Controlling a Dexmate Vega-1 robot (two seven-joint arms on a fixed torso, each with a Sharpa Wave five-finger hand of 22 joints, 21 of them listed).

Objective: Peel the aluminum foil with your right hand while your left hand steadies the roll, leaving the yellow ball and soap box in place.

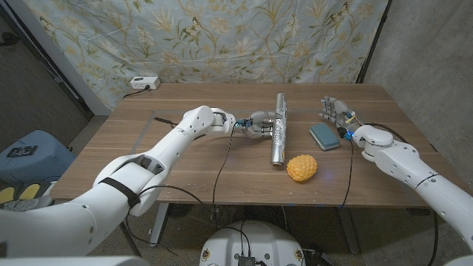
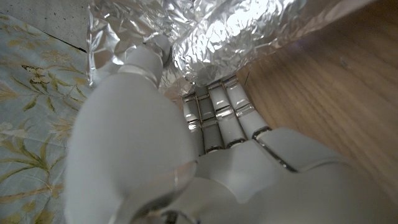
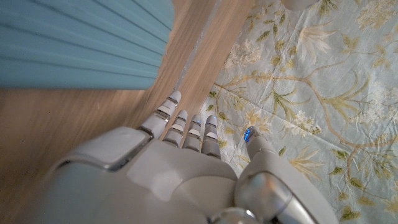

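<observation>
Seemingly unlabelled foil roll (image 1: 278, 137) gripped by left hand (image 1: 258, 125); right hand (image 1: 335, 111) spread, empty.

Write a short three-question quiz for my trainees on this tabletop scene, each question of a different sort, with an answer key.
1. True or false: the left hand touches the foil roll.
2. Which thing lies nearest the right hand? A) the yellow ball B) the blue soap box C) the white power strip
3. Fill in: the right hand holds ____.

Key:
1. True: in the head view it reaches the roll's side, and the left wrist view shows its fingers against crinkled foil.
2. B: the box sits just in front of that hand.
3. Nothing: its fingers are spread above the table.
</observation>
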